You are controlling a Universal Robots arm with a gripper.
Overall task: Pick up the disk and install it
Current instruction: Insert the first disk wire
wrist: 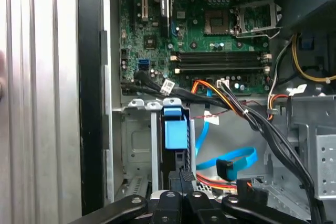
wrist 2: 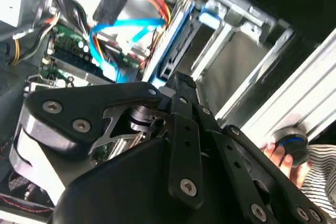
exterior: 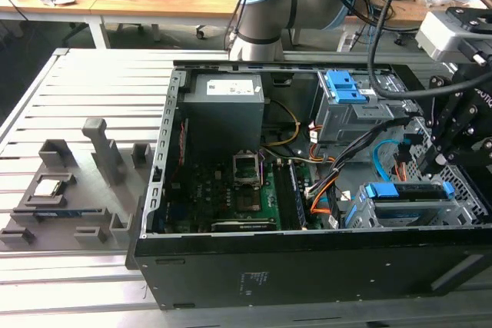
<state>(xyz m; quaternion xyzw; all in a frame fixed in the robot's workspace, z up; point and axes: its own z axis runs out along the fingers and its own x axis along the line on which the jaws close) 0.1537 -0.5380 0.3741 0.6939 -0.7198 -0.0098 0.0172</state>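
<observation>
Exterior view: the open computer case (exterior: 231, 266) lies on the slatted counter (exterior: 84, 82), and the disk (exterior: 407, 193), with its blue carrier frame, stands on edge in the drive cage (exterior: 461, 205) at the case's front corner, beside the bundle of orange and blue cables (exterior: 327, 190). The tool (exterior: 442, 155) hangs directly over that cage, close above the disk's top edge.

In the first wrist view the disk's blue tab (wrist: 175, 129) sits just ahead of the tool's linkage (wrist: 184, 205); whether its fingers are closed on the disk or free of it I cannot tell.

Risks, as I judge them: the disk could bind against the cage rails if pressed in tilted, and the nearby blue cable (wrist: 231, 161) could get pinched. A person's fingertips (wrist 2: 275, 156) near the case wall could be caught by the arm.
</observation>
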